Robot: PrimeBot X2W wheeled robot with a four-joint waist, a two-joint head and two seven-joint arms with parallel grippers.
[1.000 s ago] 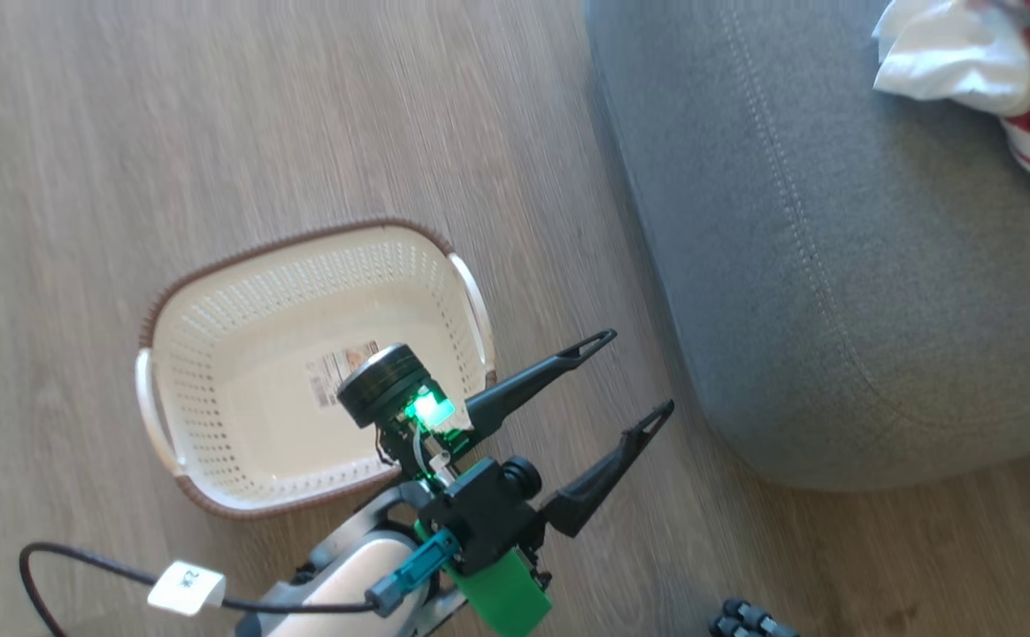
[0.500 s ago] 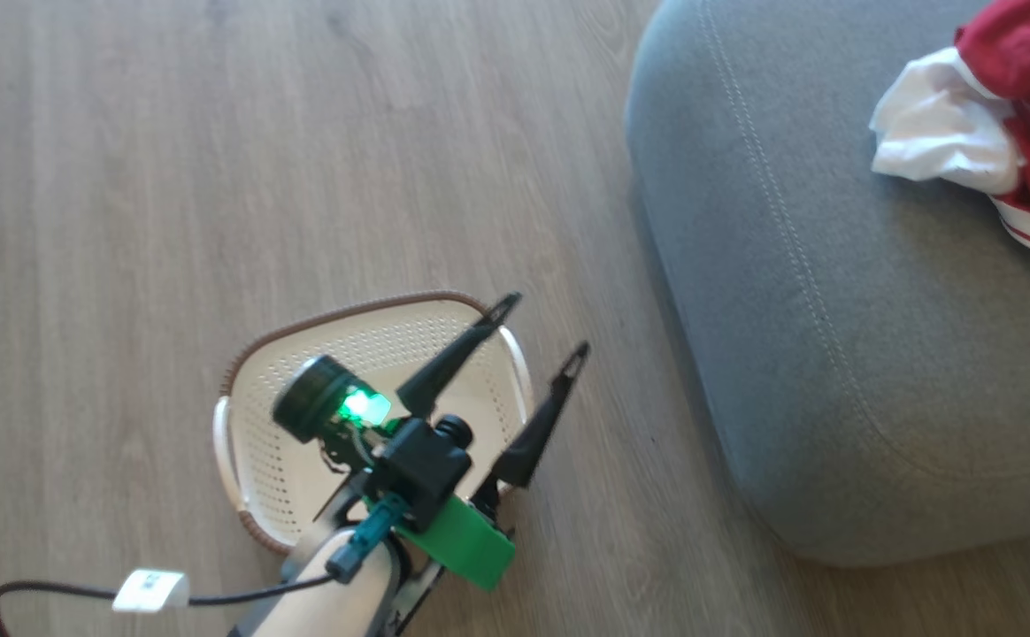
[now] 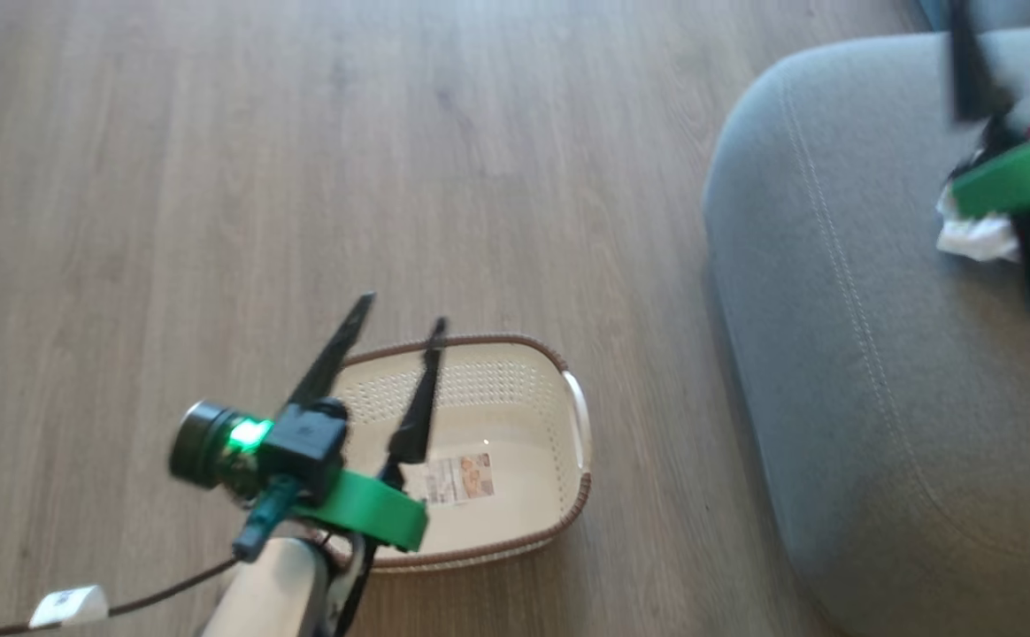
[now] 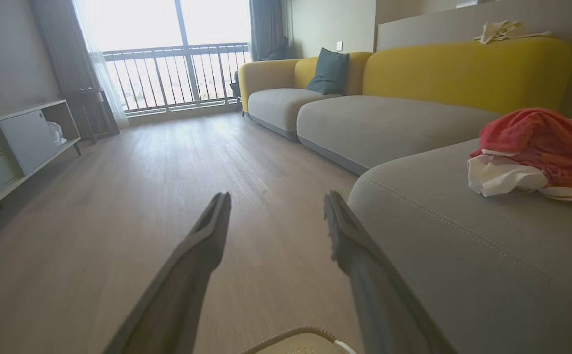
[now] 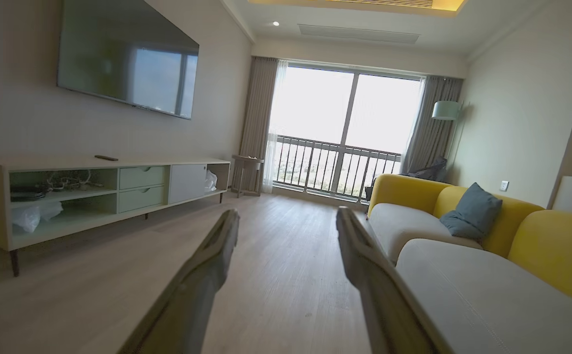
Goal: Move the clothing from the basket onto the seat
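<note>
The cream basket (image 3: 515, 402) with a brown rim stands on the floor, and its floor shows bare around a label (image 3: 458, 478). My left gripper (image 3: 402, 314) hovers over the basket's left part, open with nothing between its fingers; the left wrist view has it (image 4: 277, 196) pointing across the floor beside the seat (image 4: 463, 265). The clothing (image 4: 536, 140), a red and white heap, lies on the grey seat (image 3: 869, 380). My right gripper (image 5: 287, 214) is open and holds nothing. Its green bracket (image 3: 1015, 181) is blurred above the clothing's white edge (image 3: 975, 239).
Wooden floor (image 3: 214, 177) spreads left of the seat and beyond the basket. A yellow-backed sofa (image 4: 463, 73) with a blue-grey cushion (image 4: 330, 71) runs toward a balcony window. A low TV cabinet (image 5: 94, 196) lines the opposite wall. A cable with a white tag (image 3: 68, 606) trails from my left arm.
The head camera has shifted. My left gripper has swung from pointing at the seat to pointing up over the basket. My right arm has come into view above the clothing.
</note>
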